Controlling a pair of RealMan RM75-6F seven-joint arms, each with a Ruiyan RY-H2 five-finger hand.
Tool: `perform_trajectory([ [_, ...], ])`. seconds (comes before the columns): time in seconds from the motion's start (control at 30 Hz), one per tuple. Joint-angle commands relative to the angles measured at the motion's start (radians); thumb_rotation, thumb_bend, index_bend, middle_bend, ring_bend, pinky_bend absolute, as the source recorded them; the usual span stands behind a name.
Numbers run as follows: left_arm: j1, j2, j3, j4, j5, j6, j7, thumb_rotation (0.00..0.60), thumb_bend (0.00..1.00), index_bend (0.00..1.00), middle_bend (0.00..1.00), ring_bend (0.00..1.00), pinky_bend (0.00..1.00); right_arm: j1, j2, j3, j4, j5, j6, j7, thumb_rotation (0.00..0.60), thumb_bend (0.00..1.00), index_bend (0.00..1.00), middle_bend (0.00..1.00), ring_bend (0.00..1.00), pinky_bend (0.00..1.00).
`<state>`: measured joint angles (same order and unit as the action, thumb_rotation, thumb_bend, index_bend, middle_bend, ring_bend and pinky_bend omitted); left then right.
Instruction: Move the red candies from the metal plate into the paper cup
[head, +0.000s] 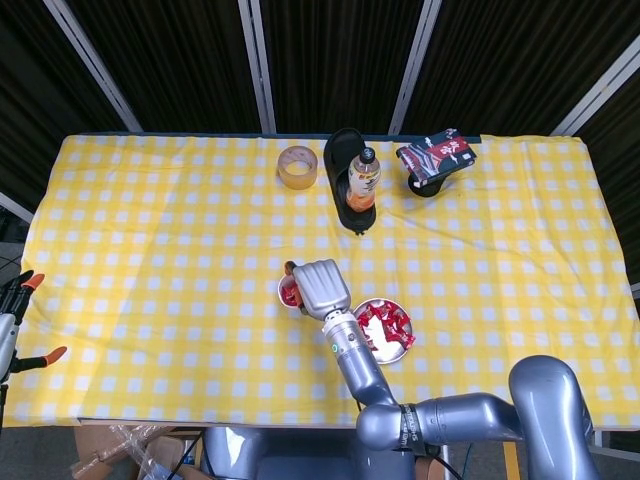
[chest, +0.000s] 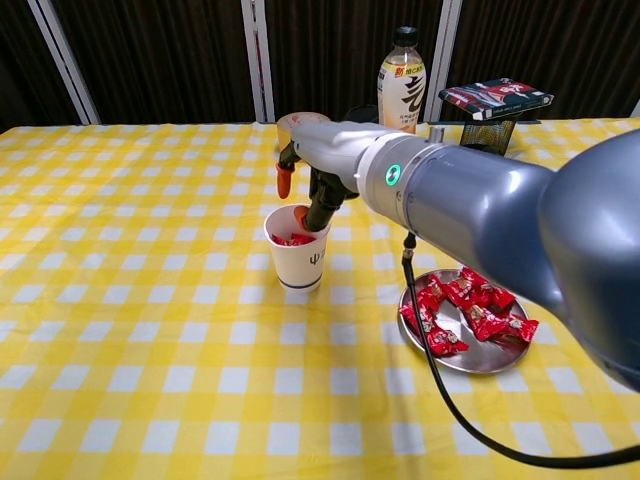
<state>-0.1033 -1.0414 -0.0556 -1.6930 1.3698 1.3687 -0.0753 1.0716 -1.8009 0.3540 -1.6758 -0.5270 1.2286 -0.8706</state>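
Nearest on the yellow checked table (chest: 150, 400): a metal plate (chest: 480, 358) bearing a heap of red candies (chest: 470, 310), with a paper cup (chest: 297, 250) to its left holding more red candy (chest: 292, 240). Directly over that cup, the right robot hand (chest: 305, 185), fingers spread and orange-tipped, one fingertip (chest: 301, 213) dipping to the rim, nothing pinched; left robot hand at the left edge of the head view. Further back: a roll of tape (head: 297, 167), a drink bottle (chest: 401, 70) by a black holder (head: 341, 160), and a red-and-black packet (chest: 495, 97) on a black mesh stand (chest: 488, 133).
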Motion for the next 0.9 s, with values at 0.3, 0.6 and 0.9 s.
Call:
perform_trajectory([
  [0.3, 0.002, -0.003, 0.002, 0.001, 0.010, 0.010, 0.007, 0.600, 0.05, 0.00, 0.00, 0.00, 0.00, -0.101, 0.117, -0.109, -0.213, -0.058, 0.133, -0.019, 0.600, 0.50, 0.31, 0.89, 0.90, 0.90],
  [0.6, 0.009, -0.012, 0.002, 0.006, 0.021, 0.032, 0.013, 0.600, 0.05, 0.00, 0.00, 0.00, 0.00, -0.207, 0.189, -0.221, -0.287, -0.107, 0.205, 0.008, 0.600, 0.42, 0.28, 0.89, 0.90, 0.90],
  [0.9, 0.015, -0.020, 0.001, 0.010, 0.023, 0.046, 0.024, 0.600, 0.05, 0.00, 0.00, 0.00, 0.00, -0.288, 0.190, -0.308, -0.233, -0.160, 0.205, 0.050, 0.600, 0.32, 0.30, 0.89, 0.90, 0.90],
])
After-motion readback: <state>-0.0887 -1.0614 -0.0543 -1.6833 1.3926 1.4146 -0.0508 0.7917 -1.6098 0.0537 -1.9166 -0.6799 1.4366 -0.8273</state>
